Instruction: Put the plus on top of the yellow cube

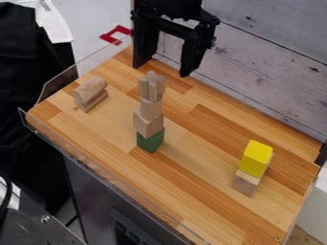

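The gripper (165, 57) hangs at the top of the camera view, open with its two fingers wide apart and nothing between them. Below it and slightly left, the plus (152, 86), a wooden cross-shaped block, stands on top of a stack. Under the plus are a round wooden piece (151, 108), a wooden cube (148, 124) and a green cube (150, 141) at the bottom. At the right, the yellow cube (256, 158) rests on a plain wooden block (245, 183), with nothing on its top.
A wooden arch-like piece (91, 93) lies at the left of the wooden table (185, 191). A clear rim runs along the table's left and front edges. A whitewashed plank wall (268, 62) stands behind the table.
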{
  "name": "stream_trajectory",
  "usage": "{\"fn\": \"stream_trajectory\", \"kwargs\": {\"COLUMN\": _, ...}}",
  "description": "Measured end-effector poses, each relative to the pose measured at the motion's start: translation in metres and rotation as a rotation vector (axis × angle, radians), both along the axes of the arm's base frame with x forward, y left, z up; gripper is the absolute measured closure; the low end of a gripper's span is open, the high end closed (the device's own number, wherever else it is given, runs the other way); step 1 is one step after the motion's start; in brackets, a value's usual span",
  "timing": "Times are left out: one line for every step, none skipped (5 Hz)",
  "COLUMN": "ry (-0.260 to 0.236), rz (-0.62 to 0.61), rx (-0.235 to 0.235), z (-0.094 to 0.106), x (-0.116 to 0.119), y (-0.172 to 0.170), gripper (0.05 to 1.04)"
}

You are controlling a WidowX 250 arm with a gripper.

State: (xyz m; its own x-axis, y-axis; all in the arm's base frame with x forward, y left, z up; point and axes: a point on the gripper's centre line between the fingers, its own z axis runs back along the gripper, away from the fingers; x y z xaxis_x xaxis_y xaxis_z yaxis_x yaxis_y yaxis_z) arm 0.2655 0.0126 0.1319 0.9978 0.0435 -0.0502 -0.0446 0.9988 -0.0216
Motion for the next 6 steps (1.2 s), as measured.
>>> {"fn": "stream_trajectory", "kwargs": {"ry": 0.032, "rz": 0.002, "rx": -0.002, "z": -0.008, "x": -0.002, "y": 0.0, "gripper": 0.084}}
{"fn": "stream_trajectory", "kwargs": {"ry": 0.042, "rz": 0.018, "rx": 0.004, "z": -0.012, "x": -0.001, "y": 0.002, "gripper": 0.084}}
{"fn": "stream_trajectory", "kwargs": {"ry": 0.039, "rz": 0.023, "rx": 0.004, "z": -0.013, "x": 0.0, "y": 0.004, "gripper": 0.084}}
{"fn": "stream_trajectory", "kwargs": {"ry": 0.054, "rz": 0.033, "rx": -0.001, "z": -0.018, "x": 0.0, "y": 0.009, "gripper": 0.084}}
{"fn": "stream_trajectory", "kwargs": {"ry": 0.068, "rz": 0.039, "rx": -0.001, "z": -0.025, "x": 0.001, "y": 0.011, "gripper": 0.084}}
{"fn": "stream_trajectory", "kwargs": {"ry": 0.103, "rz": 0.04, "rx": -0.003, "z": -0.036, "x": 0.002, "y": 0.013, "gripper": 0.084}}
